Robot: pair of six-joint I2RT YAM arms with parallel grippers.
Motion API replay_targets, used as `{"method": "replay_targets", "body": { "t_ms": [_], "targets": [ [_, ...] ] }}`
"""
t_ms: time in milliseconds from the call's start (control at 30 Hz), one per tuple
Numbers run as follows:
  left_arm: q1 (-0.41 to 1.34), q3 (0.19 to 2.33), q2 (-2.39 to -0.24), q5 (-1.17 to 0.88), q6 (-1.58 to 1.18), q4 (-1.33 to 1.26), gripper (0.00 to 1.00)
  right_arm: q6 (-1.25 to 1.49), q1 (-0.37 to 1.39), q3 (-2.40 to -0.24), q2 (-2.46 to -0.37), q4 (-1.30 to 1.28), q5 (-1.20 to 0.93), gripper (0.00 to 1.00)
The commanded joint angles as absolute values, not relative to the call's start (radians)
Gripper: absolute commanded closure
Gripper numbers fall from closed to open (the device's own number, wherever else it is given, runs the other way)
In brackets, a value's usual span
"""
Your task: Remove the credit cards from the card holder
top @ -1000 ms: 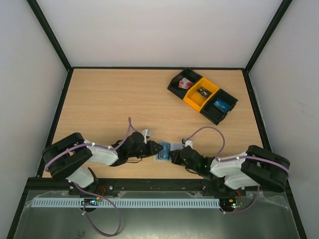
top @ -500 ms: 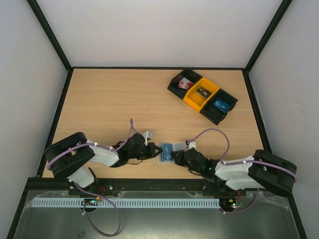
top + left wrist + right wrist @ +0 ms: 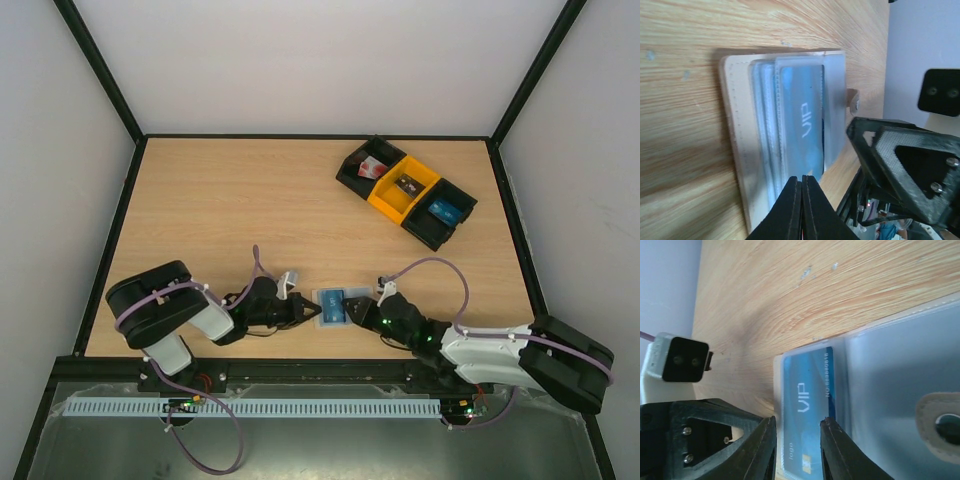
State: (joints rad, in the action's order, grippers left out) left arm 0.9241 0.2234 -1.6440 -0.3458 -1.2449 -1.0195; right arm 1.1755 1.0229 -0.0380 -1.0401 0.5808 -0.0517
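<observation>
Translucent card holder point(image 3: 736, 131), blue VIP credit card point(image 3: 803, 125)

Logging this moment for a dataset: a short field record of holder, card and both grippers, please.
holder: translucent pale blue-grey plastic card holder, flat on the wooden table, near edge
card: thin bright-blue plastic credit card marked VIP, in a pocket
left gripper: shut, tips at holder's edge
right gripper: open, straddling the card's end

I read "VIP" in pale letters on the thin bright-blue rectangular plastic card point(image 3: 802, 120) in both wrist views. Beside it there's "NO" with digits too blurred to read, and a small "logo".
</observation>
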Motion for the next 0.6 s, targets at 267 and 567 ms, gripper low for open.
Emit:
{"method": "replay_targets", "body": {
  "t_ms": [267, 567],
  "targets": [
    [0.919, 0.250, -1.580, -0.311, -1.213, -0.936, 0.88, 1.132, 0.989, -0.110, -1.213, 0.488, -0.093, 0.86],
    [0.922, 0.315, -1.494, -0.250, -1.139, -0.727, 0.64, 1.133, 0.991, -0.089, -1.284, 0.437, -0.052, 0.98]
  ]
}}
